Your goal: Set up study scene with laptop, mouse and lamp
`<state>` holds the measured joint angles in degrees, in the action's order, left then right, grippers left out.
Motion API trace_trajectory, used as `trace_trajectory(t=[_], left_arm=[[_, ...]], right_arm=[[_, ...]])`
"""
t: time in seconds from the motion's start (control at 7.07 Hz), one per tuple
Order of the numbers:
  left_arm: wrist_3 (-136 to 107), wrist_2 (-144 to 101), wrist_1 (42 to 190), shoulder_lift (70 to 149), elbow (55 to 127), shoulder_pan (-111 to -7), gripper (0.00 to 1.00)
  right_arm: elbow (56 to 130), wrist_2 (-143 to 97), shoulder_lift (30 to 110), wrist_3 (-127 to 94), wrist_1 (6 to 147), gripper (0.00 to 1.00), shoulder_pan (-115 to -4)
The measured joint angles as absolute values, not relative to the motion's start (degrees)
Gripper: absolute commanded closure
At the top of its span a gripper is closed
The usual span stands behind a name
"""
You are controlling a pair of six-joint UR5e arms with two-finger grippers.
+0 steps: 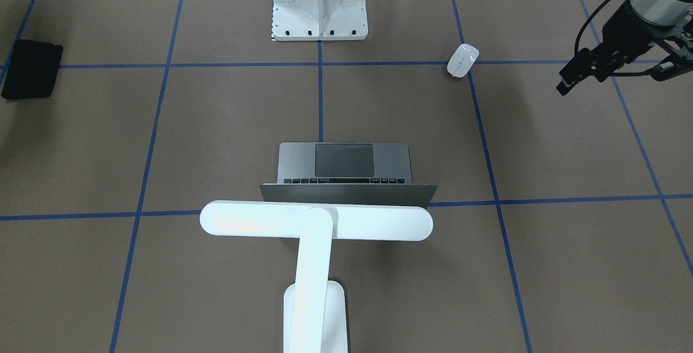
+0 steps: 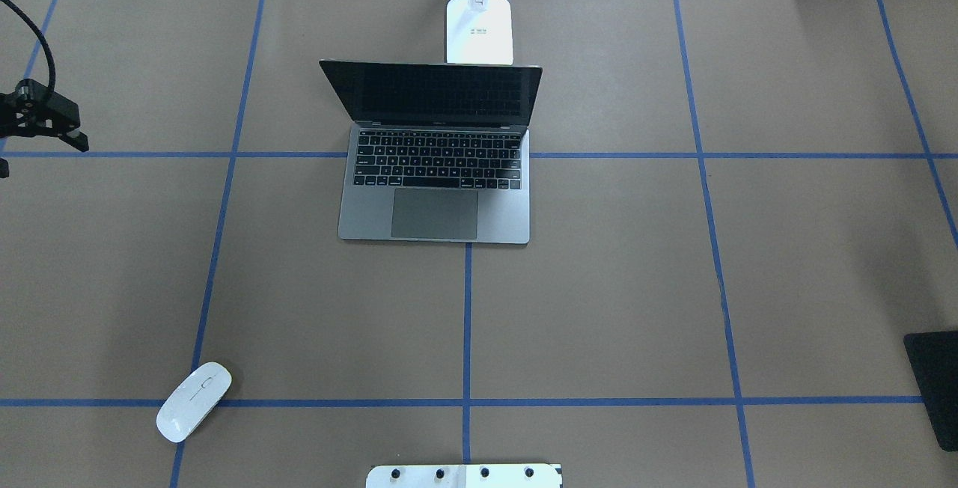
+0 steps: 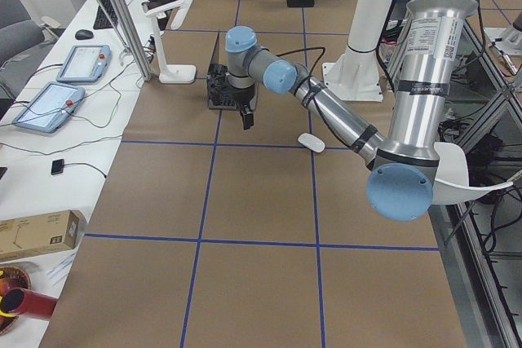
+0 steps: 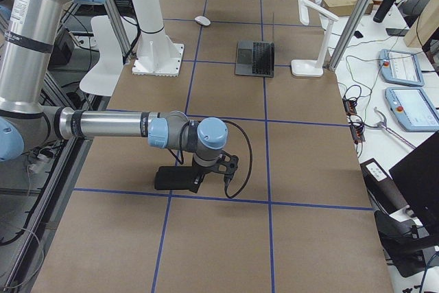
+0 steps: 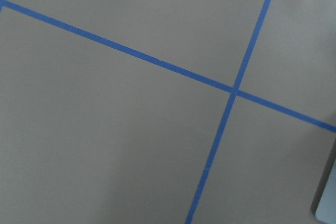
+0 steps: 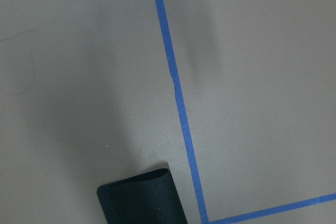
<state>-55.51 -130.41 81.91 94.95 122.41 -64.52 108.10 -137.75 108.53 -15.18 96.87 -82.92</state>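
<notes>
1. Left arm point(image 3: 334, 116): silver tubes, pale-blue joint caps, a printed label point(image 3: 426, 38) on the upright section.
2. Left gripper point(image 1: 614, 79): matte black, angular linkages.
3. Right arm point(image 4: 110, 127): same silver, black cable point(image 4: 250, 156) looping at the wrist.
4. White pedestal point(image 1: 319, 4), dark bolts along its foot.

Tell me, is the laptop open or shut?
Open. The laptop has its lid raised, so the overhead view shows its dark screen, keys and trackpad.
</notes>
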Motion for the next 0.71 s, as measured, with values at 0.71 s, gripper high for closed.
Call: trace_trajectory(t=[0.71], left_arm=[[-48.3, -130.9, 82.2, 88.3, 129.0, -65.5, 0.01]], right_arm=[[103.0, -136.7, 112.3, -11.4, 90.1, 0.0, -80.5]])
